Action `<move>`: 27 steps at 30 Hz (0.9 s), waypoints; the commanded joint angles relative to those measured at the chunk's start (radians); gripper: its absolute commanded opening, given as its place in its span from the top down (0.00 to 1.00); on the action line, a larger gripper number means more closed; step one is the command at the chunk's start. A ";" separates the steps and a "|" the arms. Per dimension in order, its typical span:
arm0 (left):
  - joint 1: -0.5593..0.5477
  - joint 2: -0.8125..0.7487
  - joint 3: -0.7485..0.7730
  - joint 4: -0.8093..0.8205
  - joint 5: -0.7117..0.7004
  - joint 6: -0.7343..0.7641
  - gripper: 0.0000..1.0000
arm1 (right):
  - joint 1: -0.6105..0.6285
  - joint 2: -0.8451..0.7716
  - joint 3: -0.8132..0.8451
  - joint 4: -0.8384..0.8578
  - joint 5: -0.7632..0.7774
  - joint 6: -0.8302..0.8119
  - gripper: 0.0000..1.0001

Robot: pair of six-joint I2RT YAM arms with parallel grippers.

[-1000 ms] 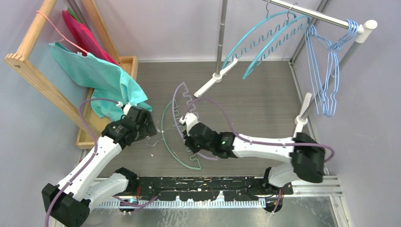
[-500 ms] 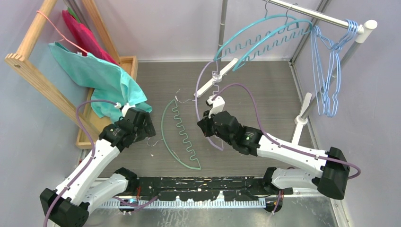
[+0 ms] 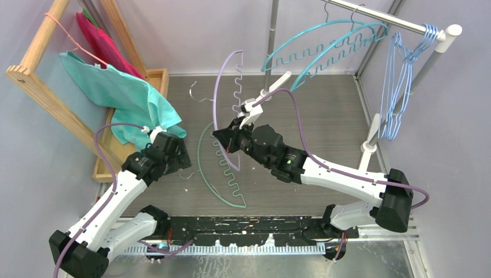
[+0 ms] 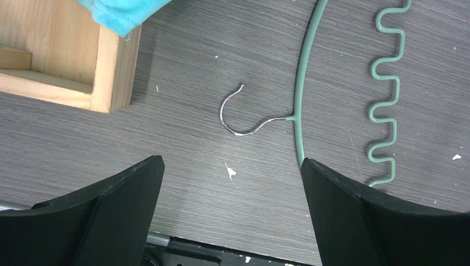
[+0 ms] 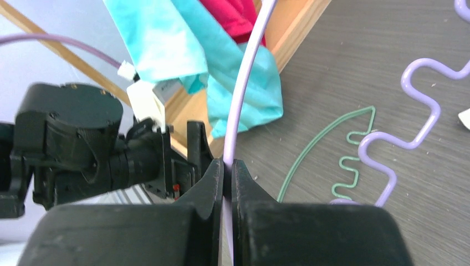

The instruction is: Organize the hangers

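Observation:
My right gripper (image 3: 223, 138) (image 5: 228, 163) is shut on the arc of the lilac hanger (image 3: 217, 92) (image 5: 244, 83) and holds it above the table, zigzag bar (image 3: 237, 87) to the right, metal hook (image 3: 197, 92) to the left. The green hanger (image 3: 200, 156) (image 4: 302, 72) (image 5: 316, 144) lies flat on the table below. Its metal hook (image 4: 235, 116) lies just ahead of my open left gripper (image 3: 173, 157) (image 4: 231, 162), which holds nothing. Two teal hangers (image 3: 315, 39) hang on the silver rail (image 3: 394, 20), with the light-blue wire hangers (image 3: 399, 87) at its right end.
A wooden rack (image 3: 40, 87) at the left carries a teal cloth (image 3: 116, 87), a red cloth (image 3: 104, 40) and a pink wire hanger (image 3: 69, 35). The rail's white feet (image 3: 272, 87) (image 3: 373, 133) stand on the table behind and right of my right arm.
My right arm has lifted the lilac hanger off the table and swung it up and back to the left. The hangers on the rail have swayed. My left arm has hardly moved.

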 commanded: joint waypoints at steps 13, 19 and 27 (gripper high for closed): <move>0.005 0.005 -0.020 0.033 0.025 0.026 0.02 | 0.077 -0.196 -0.099 0.266 0.373 -0.013 0.99; 0.006 0.002 -0.026 0.042 0.032 0.023 0.02 | 0.139 -0.138 -0.075 0.242 0.344 0.003 0.99; 0.006 -0.028 -0.050 0.042 0.032 0.020 0.02 | 0.191 0.007 -0.006 0.255 0.261 0.032 0.99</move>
